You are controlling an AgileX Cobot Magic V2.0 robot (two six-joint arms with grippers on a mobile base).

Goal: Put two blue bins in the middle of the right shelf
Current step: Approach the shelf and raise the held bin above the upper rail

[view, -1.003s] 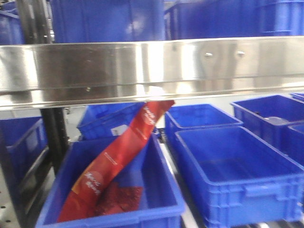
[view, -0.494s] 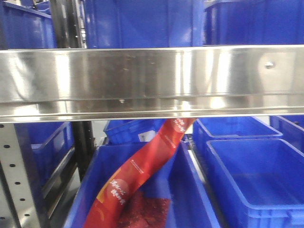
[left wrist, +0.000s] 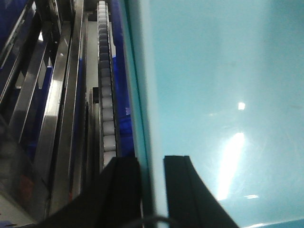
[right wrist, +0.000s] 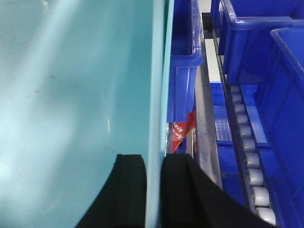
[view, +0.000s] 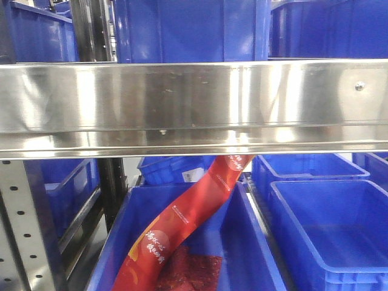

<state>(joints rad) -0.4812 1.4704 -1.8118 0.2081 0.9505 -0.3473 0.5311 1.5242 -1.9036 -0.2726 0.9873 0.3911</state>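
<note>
Now, with left fingers [left wrist: 151, 190] and right fingers [right wrist: 153, 190] each clamped across opposite walls of a pale blue bin [left wrist: 213, 95], lift level, clear the shelf rail [view: 194, 106], then slide in.

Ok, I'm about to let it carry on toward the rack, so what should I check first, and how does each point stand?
1. Left claw straddles the pale bin's wall: ok.
2. Right claw straddles its wall too: ok.
3. Both grips firm: cannot tell, contact is not clear.
4. Steel front rail squarely ahead: ok.
5. Free slot on the tier: cannot tell; dark blue bins stand above the rail.
6. Second pale bin located: cannot tell, only one shows.
</note>
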